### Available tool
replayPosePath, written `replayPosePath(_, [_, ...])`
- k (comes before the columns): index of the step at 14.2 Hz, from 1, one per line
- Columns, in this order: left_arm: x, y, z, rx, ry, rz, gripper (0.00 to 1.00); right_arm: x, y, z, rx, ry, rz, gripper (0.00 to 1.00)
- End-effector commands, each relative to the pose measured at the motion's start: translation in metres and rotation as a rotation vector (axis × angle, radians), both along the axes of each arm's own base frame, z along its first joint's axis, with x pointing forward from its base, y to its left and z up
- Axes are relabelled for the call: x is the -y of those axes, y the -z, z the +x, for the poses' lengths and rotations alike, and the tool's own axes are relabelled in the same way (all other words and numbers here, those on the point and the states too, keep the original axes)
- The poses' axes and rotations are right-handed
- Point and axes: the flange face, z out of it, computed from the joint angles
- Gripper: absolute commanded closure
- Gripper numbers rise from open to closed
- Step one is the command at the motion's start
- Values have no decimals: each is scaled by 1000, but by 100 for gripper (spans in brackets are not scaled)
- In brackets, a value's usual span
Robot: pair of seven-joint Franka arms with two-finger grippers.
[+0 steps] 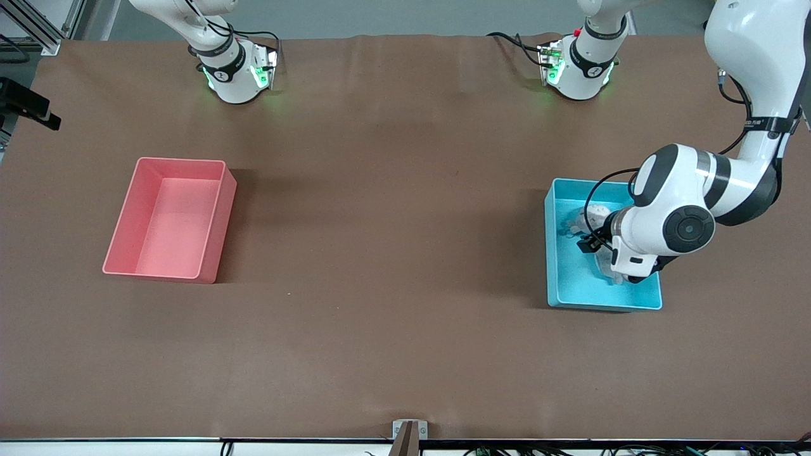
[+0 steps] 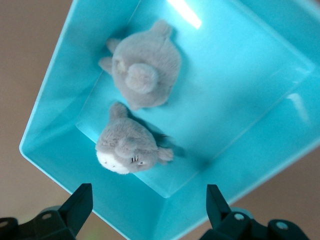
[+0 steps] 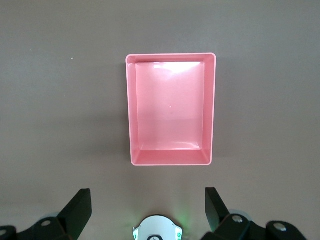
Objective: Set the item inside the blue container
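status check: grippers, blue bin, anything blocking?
Left gripper open over blue container; two grey plush toys lie inside. Right gripper open, waiting above pink bin. Nothing in the way.

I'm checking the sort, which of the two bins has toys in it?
The blue bin, under the left tool at the left arm's end of the table, holds two grey plush toys. The pink bin holds nothing.
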Motion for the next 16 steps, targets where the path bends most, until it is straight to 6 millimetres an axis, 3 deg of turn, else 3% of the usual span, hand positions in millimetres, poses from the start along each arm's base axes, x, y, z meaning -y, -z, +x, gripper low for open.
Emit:
replayPosePath(1, [1, -51, 9, 54, -5, -9, 0, -2, -8, -20, 5, -28, -17, 0])
replayPosePath(6, [2, -151, 38, 209, -2, -48, 0, -7, -18, -32, -5, -38, -25, 0])
replayPosePath(8, [-4, -177, 39, 218, 38, -50, 0, -10, -16, -33, -26, -41, -25, 0])
replayPosePath(14, [-43, -271, 14, 265, 317, -50, 0, -9, -18, -23, 24, -40, -28, 0])
replayPosePath(16, [-51, -289, 4, 271, 382, -44, 0, -9, -17, -22, 25, -40, -25, 0])
